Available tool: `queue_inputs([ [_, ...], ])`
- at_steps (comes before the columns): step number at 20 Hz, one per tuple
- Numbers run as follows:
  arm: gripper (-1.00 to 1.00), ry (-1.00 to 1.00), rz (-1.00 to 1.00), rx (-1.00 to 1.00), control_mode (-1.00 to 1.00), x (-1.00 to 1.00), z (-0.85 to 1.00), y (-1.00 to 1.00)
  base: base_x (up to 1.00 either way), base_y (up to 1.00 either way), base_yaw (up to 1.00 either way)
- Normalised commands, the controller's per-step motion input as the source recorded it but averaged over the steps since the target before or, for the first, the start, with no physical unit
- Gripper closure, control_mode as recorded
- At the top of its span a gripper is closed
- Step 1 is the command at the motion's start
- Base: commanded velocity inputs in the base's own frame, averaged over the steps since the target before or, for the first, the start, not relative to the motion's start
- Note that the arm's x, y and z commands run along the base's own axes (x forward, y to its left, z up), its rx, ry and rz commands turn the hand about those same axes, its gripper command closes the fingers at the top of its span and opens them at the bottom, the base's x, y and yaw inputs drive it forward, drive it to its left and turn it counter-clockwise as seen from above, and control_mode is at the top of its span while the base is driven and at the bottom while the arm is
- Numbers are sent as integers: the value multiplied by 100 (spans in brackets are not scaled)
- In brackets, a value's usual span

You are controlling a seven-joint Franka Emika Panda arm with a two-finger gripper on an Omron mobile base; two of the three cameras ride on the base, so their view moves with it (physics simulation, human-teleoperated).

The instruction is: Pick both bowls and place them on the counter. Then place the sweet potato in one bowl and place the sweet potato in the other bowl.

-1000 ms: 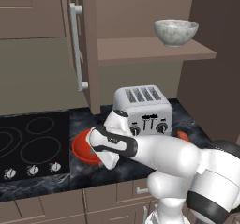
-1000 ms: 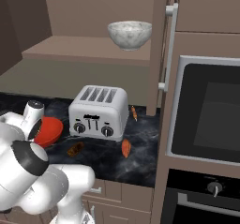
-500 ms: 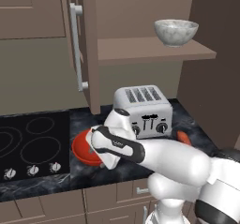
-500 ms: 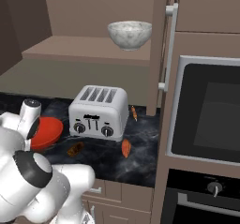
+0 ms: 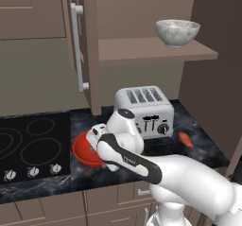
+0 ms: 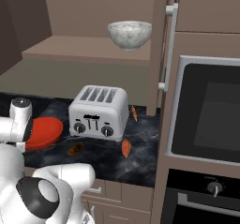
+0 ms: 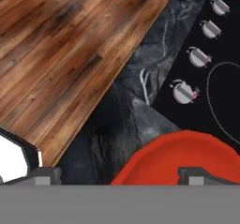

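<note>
Red bowl (image 5: 86,150) on table (image 6: 140,153), end effector (image 7: 117,176) spread above it.
Marbled bowl (image 5: 177,32) sits on shelf (image 5: 156,51); sweet potato (image 6: 126,148) lies near toaster (image 6: 98,112).

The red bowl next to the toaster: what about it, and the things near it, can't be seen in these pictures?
- Red bowl: left base view, the arm covers its right side; hand view, the bottom edge cuts it off.
- Grey bowl on the shelf: its inside is hidden by its own wall, both base views.
- Toaster: dial markings too small, right base view.
</note>
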Motion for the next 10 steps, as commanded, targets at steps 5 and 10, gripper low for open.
queue_inputs([
  [5,-100,-18,-1,0,-100,-30,29,-9,0,0,0],
  [10,-100,-16,-9,0,-100,-23,42,-12,0,0,0],
])
